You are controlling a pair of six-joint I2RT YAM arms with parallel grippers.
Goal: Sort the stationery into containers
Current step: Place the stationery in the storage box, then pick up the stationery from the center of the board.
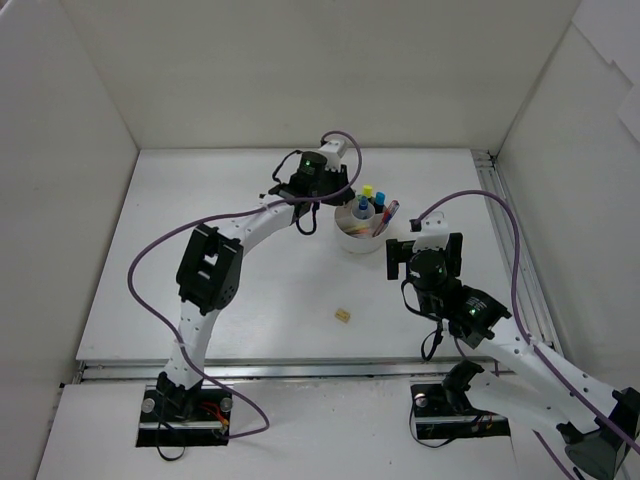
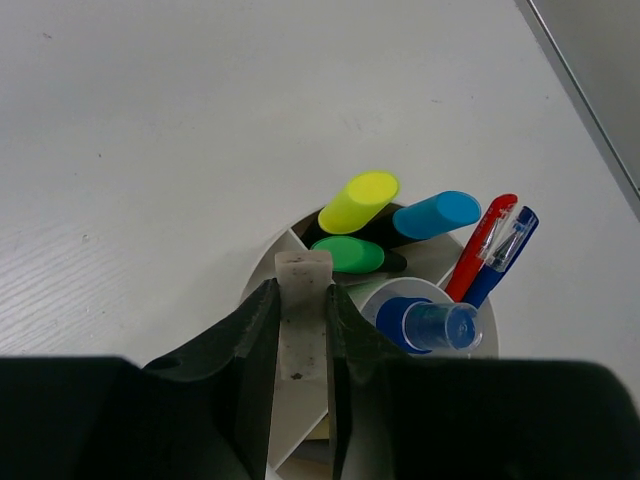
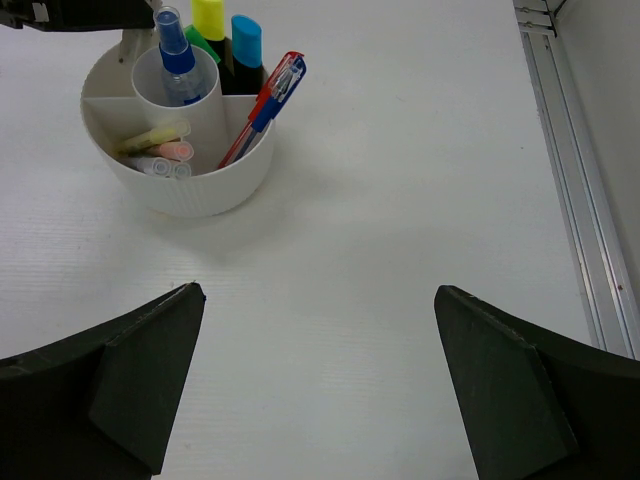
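top view: your organizer (image 1: 359, 245) sits mid-worktop (image 1: 250, 290), mostly filled. one loose eraser (image 1: 343, 315) lies well apart, nearer the bases, with nothing in its way.

left wrist: your left jaws pinch a beige eraser (image 2: 302, 310) over the organizer, beside the highlighters (image 2: 358, 200). it's not yet dropped.

right wrist: your right jaws gape wide and empty, facing the organizer and the pens (image 3: 160, 150) inside it.

Surface: white table (image 1: 220, 190) | Standing on it: round white organizer (image 1: 358, 244), 2 o'clock of centre | Lying on it: small beige eraser (image 1: 343, 315), 5 o'clock of centre, well apart from organizer
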